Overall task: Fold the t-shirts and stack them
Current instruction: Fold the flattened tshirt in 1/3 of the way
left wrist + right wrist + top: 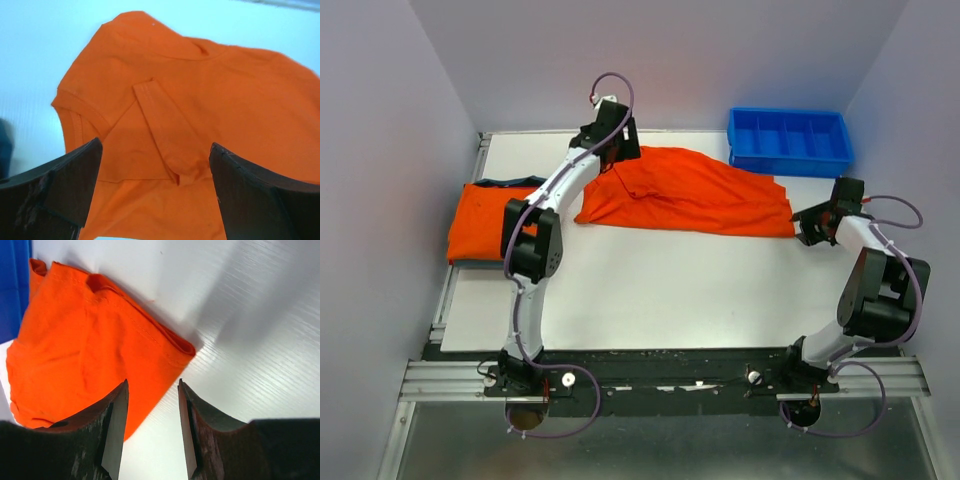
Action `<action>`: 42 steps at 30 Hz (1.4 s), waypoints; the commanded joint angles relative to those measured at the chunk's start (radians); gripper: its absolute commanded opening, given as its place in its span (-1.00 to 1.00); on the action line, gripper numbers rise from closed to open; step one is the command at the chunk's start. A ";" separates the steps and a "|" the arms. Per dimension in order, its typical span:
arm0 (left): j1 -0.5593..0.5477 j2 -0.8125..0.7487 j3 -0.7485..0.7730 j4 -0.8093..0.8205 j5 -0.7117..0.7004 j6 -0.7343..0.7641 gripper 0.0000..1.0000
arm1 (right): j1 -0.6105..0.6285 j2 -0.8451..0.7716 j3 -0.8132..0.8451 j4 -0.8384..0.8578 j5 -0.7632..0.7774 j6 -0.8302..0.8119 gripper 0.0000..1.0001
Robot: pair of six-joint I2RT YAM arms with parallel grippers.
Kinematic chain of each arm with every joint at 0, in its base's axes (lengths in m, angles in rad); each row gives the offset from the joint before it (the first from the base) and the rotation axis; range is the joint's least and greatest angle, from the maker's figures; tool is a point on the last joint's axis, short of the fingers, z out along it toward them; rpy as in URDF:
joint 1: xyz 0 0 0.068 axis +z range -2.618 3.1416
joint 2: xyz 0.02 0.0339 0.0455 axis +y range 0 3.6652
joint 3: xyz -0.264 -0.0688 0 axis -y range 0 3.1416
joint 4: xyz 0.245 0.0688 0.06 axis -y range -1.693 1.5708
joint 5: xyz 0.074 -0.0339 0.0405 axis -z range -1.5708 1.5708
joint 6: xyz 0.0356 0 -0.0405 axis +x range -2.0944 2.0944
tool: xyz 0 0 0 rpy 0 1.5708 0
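Observation:
An orange t-shirt (pixel 695 192) lies spread across the back middle of the table, with wrinkles. My left gripper (pixel 617 152) hovers over its far left end, open and empty; the left wrist view shows the shirt (pixel 210 100) with a folded sleeve between my spread fingers (pixel 65 180). My right gripper (pixel 807 228) is half open and closing, still empty, just beside the shirt's right corner (pixel 85 340), which reaches between the fingertips (pixel 117 405). A stack of folded shirts (pixel 485 225), orange on top with a dark teal edge at the back, lies at the left edge.
A blue plastic bin with dividers (pixel 788 140) stands at the back right, touching the shirt's far edge; it also shows in the right wrist view (pixel 12 285). Grey walls enclose the white table (pixel 660 290) on the left, back and right.

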 commanded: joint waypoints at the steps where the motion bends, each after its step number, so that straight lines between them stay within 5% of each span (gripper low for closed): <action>1: -0.006 -0.322 -0.374 0.163 0.037 -0.135 0.91 | -0.007 -0.040 -0.087 0.062 0.067 -0.047 0.03; 7: -0.006 -0.577 -0.765 0.329 0.000 -0.246 0.91 | -0.007 0.040 -0.069 0.085 0.053 -0.025 0.00; 15: 0.000 -0.683 -0.919 0.334 -0.047 -0.281 0.91 | -0.001 0.137 0.014 0.073 0.070 0.006 -0.09; 17: 0.003 -0.683 -0.940 0.323 -0.051 -0.293 0.92 | -0.001 0.138 0.017 0.069 0.070 0.009 -0.29; 20: 0.004 -0.712 -1.019 0.363 -0.040 -0.299 0.89 | -0.001 0.115 0.006 0.043 0.070 0.009 -0.93; 21: 0.006 -0.720 -1.037 0.367 -0.044 -0.306 0.88 | -0.001 0.099 -0.011 0.036 0.100 0.006 -0.99; 33: 0.006 -0.780 -1.191 0.436 -0.089 -0.327 0.66 | -0.056 -0.245 -0.271 0.005 0.130 -0.086 -0.99; 42: 0.030 -0.710 -1.192 0.495 -0.077 -0.382 0.45 | -0.065 -0.262 -0.321 0.033 0.084 -0.106 -0.99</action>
